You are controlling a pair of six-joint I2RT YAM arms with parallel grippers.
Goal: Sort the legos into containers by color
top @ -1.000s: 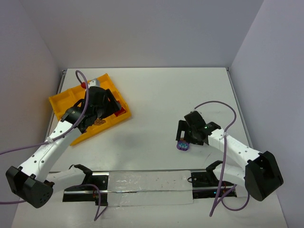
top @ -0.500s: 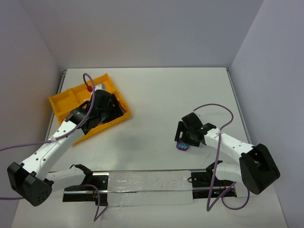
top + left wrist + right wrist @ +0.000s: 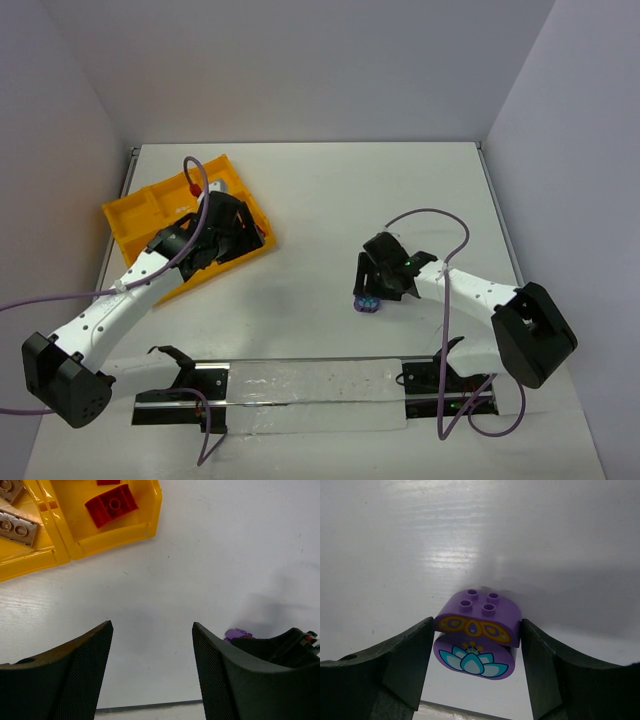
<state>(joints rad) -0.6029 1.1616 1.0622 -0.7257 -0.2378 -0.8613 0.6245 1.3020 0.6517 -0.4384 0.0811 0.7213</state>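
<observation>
Right fingers (image 3: 400, 665): we see them closed against both sides of the purple lego (image 3: 480, 611). A second ago they stood wider around it.
Purple lego: studs up between the right fingers, on or just above the counter (image 3: 320, 200), we cannot tell which. It is right of centre and well apart from the tray (image 3: 135, 215), a little further left than before, as is the right arm.
Left fingers (image 3: 75, 670): open with nothing between them, above the counter just beside the tray's corner. They have shifted slightly rightward.
Red lego (image 3: 111, 505): lying in the tray's corner compartment.

Purple lego (image 3: 478, 611) upright on table (image 3: 395, 540)
</observation>
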